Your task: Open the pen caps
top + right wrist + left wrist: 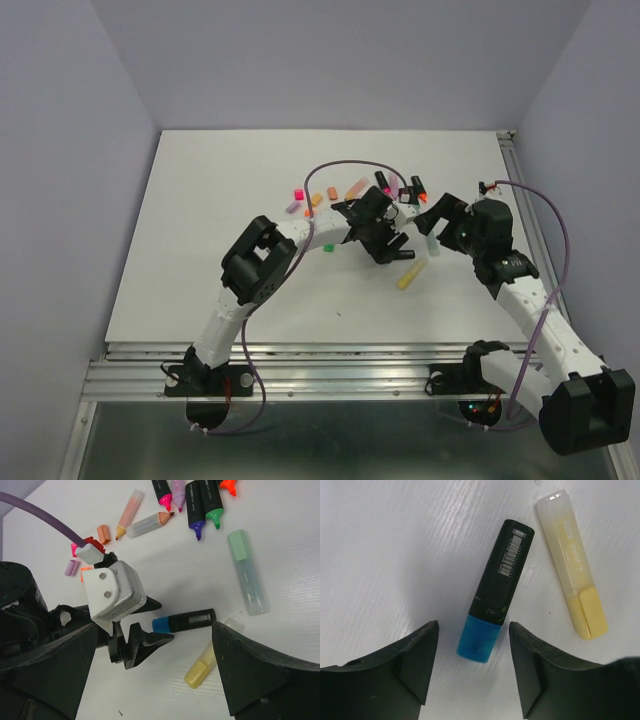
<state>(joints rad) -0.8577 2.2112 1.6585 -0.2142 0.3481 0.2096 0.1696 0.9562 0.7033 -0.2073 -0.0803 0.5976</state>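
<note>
A black pen (500,575) with a blue cap (476,640) lies flat on the table. My left gripper (473,626) is open, with its fingertips either side of the blue cap and not touching it. The same shows in the right wrist view, where the left gripper (160,621) straddles the blue cap (161,625). A capped pastel yellow pen (572,565) lies beside it. My right gripper (156,630) is open and empty, hovering to the right of both pens. In the top view the left gripper (390,250) and the right gripper (432,228) are close together.
A capped mint pen (247,572) lies to the right. Several uncapped pens (195,502) lie at the back. Two uncapped pastel pens (129,511) and loose caps in peach (103,534), purple (71,567) and pink lie at the left. A green cap (328,247) lies by the left arm.
</note>
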